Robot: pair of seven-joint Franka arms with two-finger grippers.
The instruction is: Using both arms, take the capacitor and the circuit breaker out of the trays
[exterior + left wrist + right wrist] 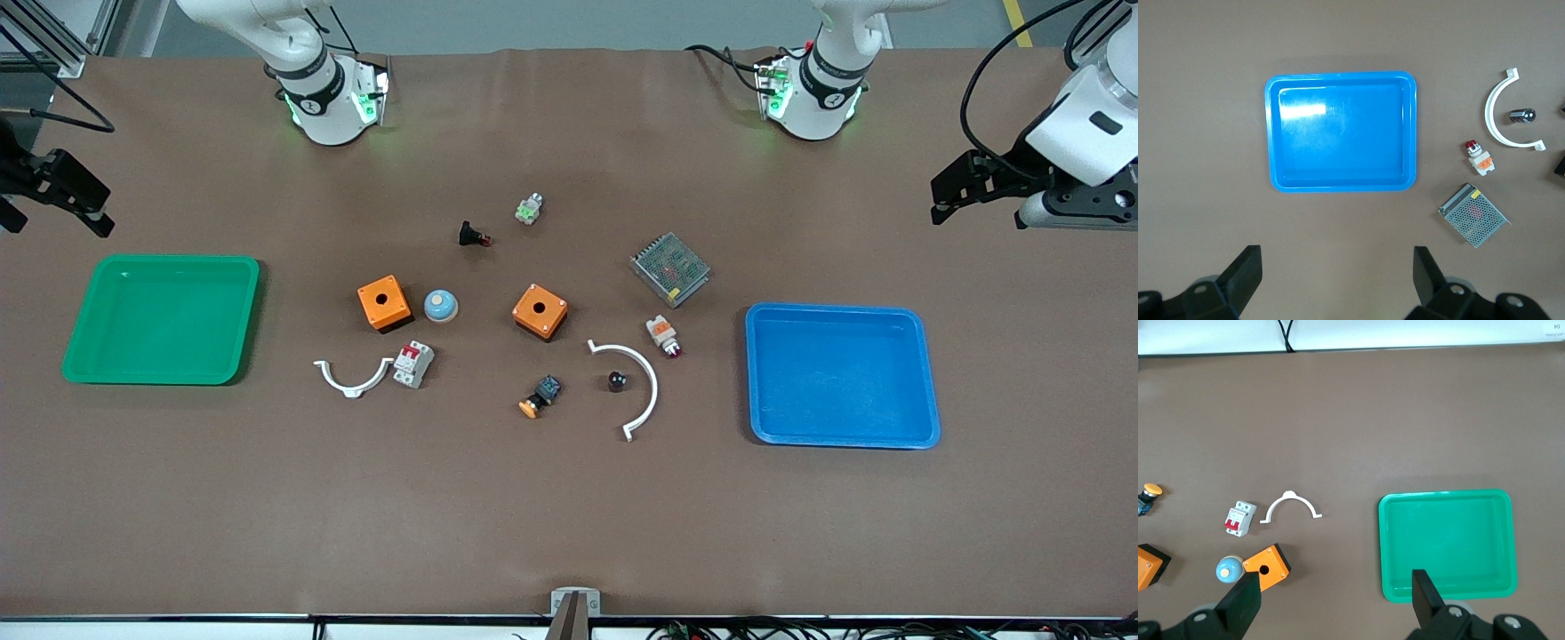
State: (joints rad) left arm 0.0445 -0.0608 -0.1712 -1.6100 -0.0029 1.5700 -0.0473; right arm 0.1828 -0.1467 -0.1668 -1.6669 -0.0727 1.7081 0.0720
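The capacitor (616, 380), a tiny black cylinder with a shiny top, lies inside the curve of a white clip (642, 384); it also shows in the left wrist view (1522, 116). The breaker (413, 364), a white-grey block with red levers, lies beside another white clip (354, 380) and shows in the right wrist view (1239, 519). My left gripper (941, 203) is open and empty, up over the table's left-arm end, with the blue tray (1269, 133) below it (1337, 267). My right gripper (100, 213) is open and empty over the right-arm end, by the green tray (1382, 547).
The blue tray (754, 373) and the green tray (249, 320) sit at the two ends. Between them lie two orange boxes (384, 302) (540, 311), a blue dome (440, 306), a mesh-covered metal unit (670, 268), an indicator lamp (663, 335), an orange-capped switch (540, 396) and a black button (474, 236).
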